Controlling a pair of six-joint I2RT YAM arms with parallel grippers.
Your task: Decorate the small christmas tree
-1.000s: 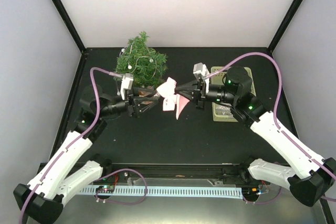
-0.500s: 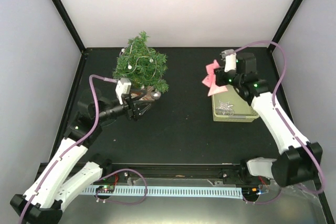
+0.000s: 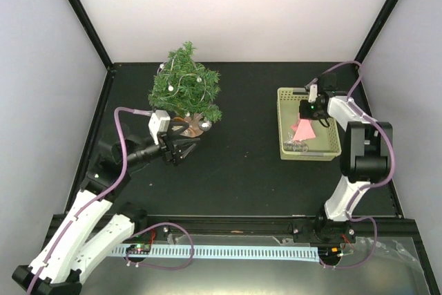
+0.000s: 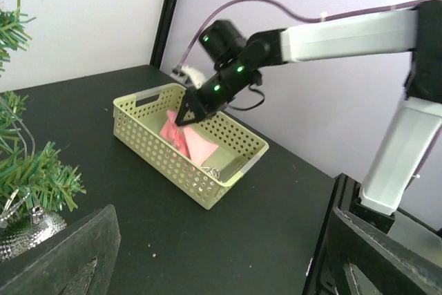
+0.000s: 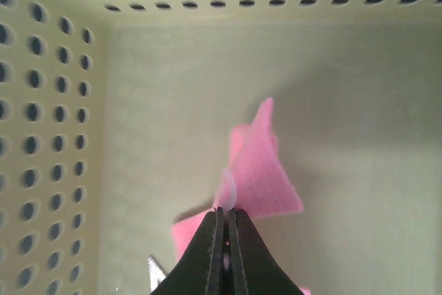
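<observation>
Overhead view: the small christmas tree (image 3: 185, 88) stood upright at the back left of the black counter (image 3: 242, 170), with small silver balls among its needles. The left hand (image 3: 185, 143) was held high just in front of the tree's base, fingers spread wide and nothing between them. At the right, a pale green perforated basket (image 3: 282, 122) sat well apart from the tree. The right hand (image 3: 307, 112) reached down into it, with a pink felt ornament (image 3: 302, 129) at its tip. Left wrist view: the left hand (image 4: 221, 260) had its two dark fingers (image 4: 69, 253) wide at the frame's lower corners, with bare counter between. Tree branches (image 4: 27, 170) and a silver bauble (image 4: 21, 229) showed at the left edge. Across the counter the right hand (image 4: 183, 121) pointed into the basket (image 4: 173, 164), over the pink ornament (image 4: 190, 143). Right wrist view: the right hand (image 5: 226, 240) was just starting to open at the ornament's white loop (image 5: 228, 195). The pink felt (image 5: 259, 177) hung inside the basket walls (image 5: 48, 136); contact with the floor could not be judged.
</observation>
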